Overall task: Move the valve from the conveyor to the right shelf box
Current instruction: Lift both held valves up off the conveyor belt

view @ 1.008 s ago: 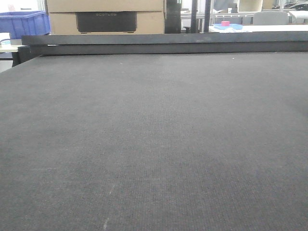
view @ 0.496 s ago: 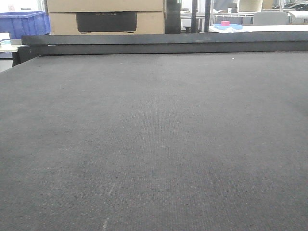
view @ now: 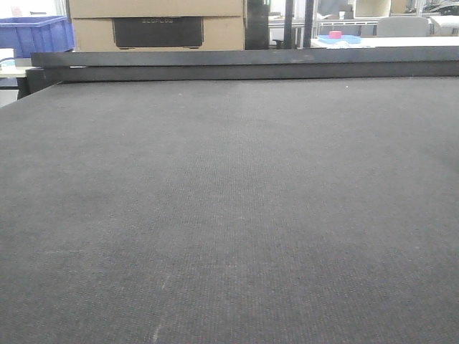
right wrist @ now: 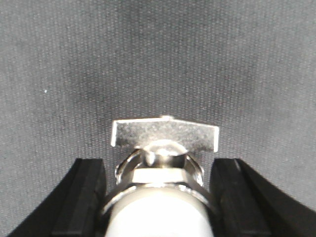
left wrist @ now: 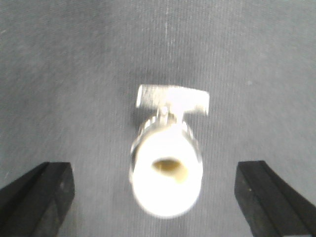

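The conveyor [view: 229, 201] fills the front view as a wide dark grey woven belt; no arm or valve shows there. In the left wrist view a silver valve [left wrist: 167, 163] with a T-handle and a white end lies on the belt [left wrist: 74, 74], blurred. My left gripper [left wrist: 155, 170] is open, its black fingers [left wrist: 49, 190] standing well apart on both sides of it. In the right wrist view another silver valve [right wrist: 163, 136] sits between the black fingers [right wrist: 86, 187] of my right gripper [right wrist: 158, 163], which press against its body on both sides. The right shelf box is out of view.
A dark rail [view: 244, 64] runs along the belt's far edge. Behind it stand cardboard boxes [view: 158, 21], a blue bin [view: 36, 34] at the left, and a small pink object [view: 336, 35] on a blue tray at the right.
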`<action>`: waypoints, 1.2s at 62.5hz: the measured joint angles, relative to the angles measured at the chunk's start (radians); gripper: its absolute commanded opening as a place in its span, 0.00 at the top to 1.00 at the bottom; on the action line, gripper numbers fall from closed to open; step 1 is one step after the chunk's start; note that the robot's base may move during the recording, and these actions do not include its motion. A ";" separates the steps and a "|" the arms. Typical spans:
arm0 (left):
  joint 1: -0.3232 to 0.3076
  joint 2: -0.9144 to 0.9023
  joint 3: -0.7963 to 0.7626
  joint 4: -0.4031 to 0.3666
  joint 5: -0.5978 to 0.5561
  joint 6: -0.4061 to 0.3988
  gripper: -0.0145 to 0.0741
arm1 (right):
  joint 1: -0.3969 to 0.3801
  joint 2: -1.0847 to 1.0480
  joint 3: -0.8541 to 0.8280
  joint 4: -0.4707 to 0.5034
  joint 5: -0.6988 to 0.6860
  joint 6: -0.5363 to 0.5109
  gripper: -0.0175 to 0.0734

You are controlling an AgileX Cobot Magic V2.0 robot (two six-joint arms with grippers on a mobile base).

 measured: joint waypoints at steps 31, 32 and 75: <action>0.000 0.096 0.000 0.000 -0.011 0.006 0.25 | 0.000 0.000 0.000 0.000 -0.010 0.000 0.99; 0.000 0.096 0.000 0.000 -0.011 0.006 0.25 | 0.000 0.000 0.000 0.000 -0.012 0.000 0.99; 0.000 0.111 0.000 -0.041 -0.011 0.027 0.96 | 0.000 -0.033 -0.027 0.015 0.024 -0.002 0.99</action>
